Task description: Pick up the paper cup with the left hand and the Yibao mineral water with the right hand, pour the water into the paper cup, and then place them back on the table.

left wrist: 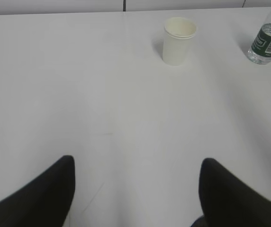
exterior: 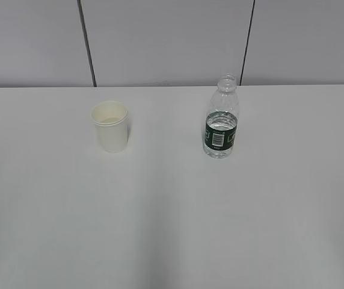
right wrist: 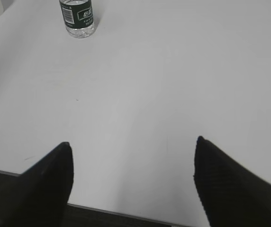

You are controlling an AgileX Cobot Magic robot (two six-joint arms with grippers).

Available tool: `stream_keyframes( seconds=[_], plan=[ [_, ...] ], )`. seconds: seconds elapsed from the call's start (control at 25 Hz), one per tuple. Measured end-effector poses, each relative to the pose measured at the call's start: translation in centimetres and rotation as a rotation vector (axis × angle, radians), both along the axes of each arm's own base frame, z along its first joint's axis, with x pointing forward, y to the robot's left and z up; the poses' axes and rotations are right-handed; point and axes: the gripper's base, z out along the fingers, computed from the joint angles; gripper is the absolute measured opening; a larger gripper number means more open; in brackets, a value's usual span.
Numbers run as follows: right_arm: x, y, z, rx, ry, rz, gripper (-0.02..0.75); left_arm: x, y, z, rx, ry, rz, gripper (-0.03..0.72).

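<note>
Two vessels upright on the counter, both pairs of jaws spread wide and holding nothing.

Item one: the paper cup (exterior: pixel 110 126) is seen left of centre in the exterior view and at upper centre-right of the left wrist view (left wrist: pixel 178 40), well ahead of the left hand (left wrist: pixel 135 189) and slightly right of its midline. Item two: the Yibao mineral water (exterior: pixel 221 120), uncapped, long axis vertical, is seen right of centre outside and at the upper left of the right wrist view (right wrist: pixel 77 18), far ahead and left of the right hand (right wrist: pixel 133 182). Each arm is judged nearer its own object. The counter (exterior: pixel 172 229) is plain white; a grey panelled wall (exterior: pixel 166 39) is recorded behind it.
</note>
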Motion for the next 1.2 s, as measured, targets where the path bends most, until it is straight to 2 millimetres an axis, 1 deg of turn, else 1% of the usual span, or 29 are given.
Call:
stream_keyframes(
  seconds=[1.2],
  plan=[
    [0.01, 0.01, 0.01, 0.001, -0.002, 0.000, 0.585, 0.00, 0.00, 0.00, 0.000, 0.000, 0.000, 0.496]
  ],
)
